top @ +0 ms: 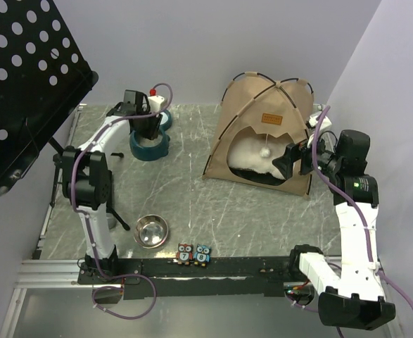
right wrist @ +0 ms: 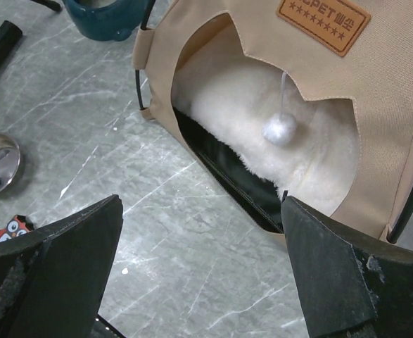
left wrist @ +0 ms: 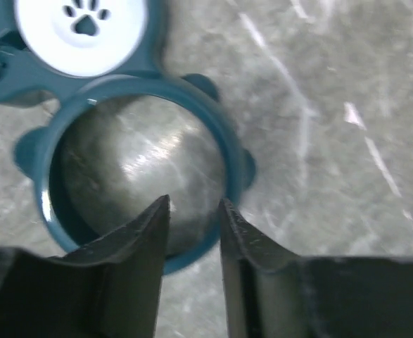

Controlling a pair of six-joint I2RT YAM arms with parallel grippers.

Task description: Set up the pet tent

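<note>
The pet tent (top: 262, 134) stands erect just ahead of the right claw (right wrist: 200, 205), its doorway facing the claw and the white cushion (right wrist: 227, 105) inside. That claw gapes wide and holds nothing. The left claw (left wrist: 194, 204) hangs over the near rim of the blue bowl stand (left wrist: 224, 141), jaws narrow; whether they pinch it I cannot tell. The setup doesn't look done yet. The next move calls for backing the right claw away without snagging the pom-pom (right wrist: 279, 130).

Top external view: high above the table (top: 192, 197), looking down, pet tent (top: 252, 105) just right of centre. Right wrist view: close, facing the tent's doorway, shared with top. Left wrist view: very close, slanting down on the blue bowl stand (left wrist: 213, 116) left of the tent.
</note>
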